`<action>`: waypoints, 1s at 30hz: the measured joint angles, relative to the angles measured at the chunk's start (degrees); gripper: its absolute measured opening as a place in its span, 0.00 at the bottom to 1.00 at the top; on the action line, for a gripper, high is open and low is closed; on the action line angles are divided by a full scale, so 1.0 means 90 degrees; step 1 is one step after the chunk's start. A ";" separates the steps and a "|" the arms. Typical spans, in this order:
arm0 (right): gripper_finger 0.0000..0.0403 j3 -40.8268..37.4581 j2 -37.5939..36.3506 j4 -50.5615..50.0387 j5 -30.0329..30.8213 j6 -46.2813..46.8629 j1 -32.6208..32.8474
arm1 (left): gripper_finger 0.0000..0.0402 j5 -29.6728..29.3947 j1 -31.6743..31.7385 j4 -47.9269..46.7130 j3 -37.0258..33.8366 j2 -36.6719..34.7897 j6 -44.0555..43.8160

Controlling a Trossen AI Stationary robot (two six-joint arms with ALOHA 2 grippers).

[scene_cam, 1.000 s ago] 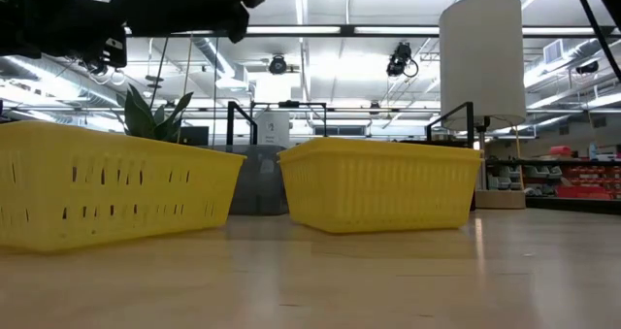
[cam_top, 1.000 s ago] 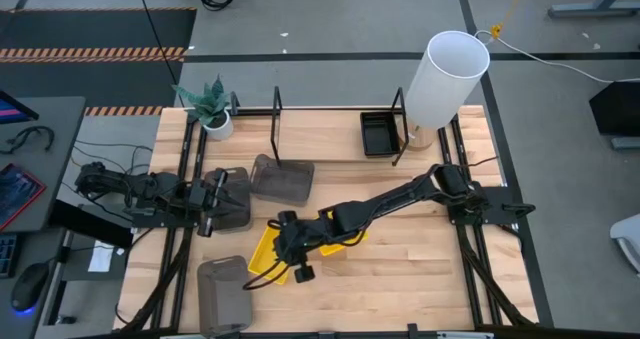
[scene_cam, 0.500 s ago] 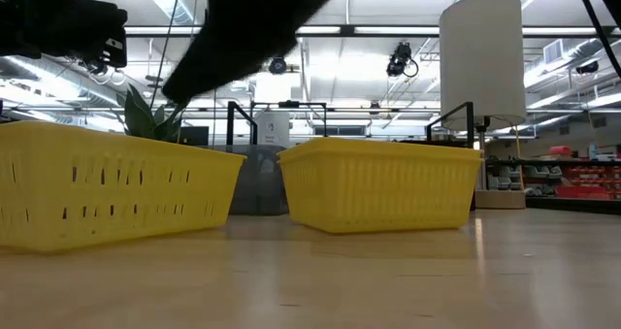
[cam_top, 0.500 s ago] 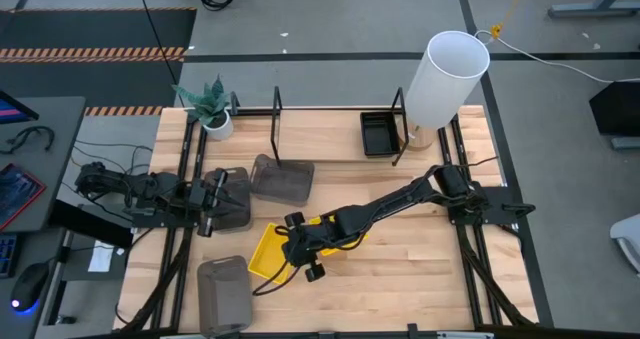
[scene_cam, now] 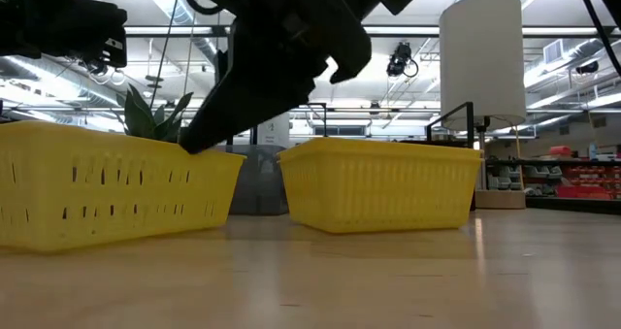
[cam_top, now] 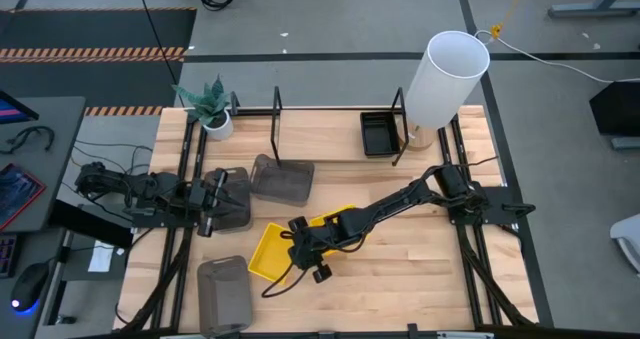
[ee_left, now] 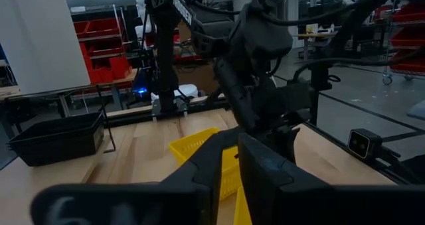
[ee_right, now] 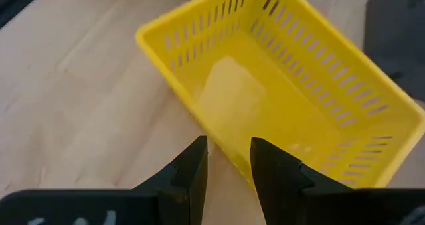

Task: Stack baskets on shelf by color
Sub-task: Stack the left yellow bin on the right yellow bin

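The right gripper (cam_top: 297, 247) was held just over the long wall of a bright yellow perforated plastic basket (cam_top: 268, 252) lying near the table's front; its fingers (ee_right: 189, 168) were spread, with nothing between them. A second yellow basket (cam_top: 335, 226) was seen just behind it, partly under the right arm. The left gripper (cam_top: 212, 202) was parked over a smoky grey basket (cam_top: 233, 201) at the left side; it was not pinching anything. The black rod shelf (cam_top: 276, 114) stood along the far edge, a black basket (cam_top: 379, 134) set in it.
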 joint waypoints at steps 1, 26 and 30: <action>0.30 0.0000 0.0000 0.0030 0.0004 -0.0042 0.0002 | 0.15 0.0000 0.0002 0.0000 0.0001 -0.0002 0.0000; 0.19 0.0000 0.0000 -0.0596 0.0488 -0.1030 -0.0146 | 0.14 -0.0001 0.0000 -0.0001 0.0002 -0.0001 0.0000; 0.12 0.0000 0.0000 -0.0612 0.0433 -0.1203 -0.0136 | 0.13 -0.0001 0.0000 0.0000 0.0002 0.0000 0.0000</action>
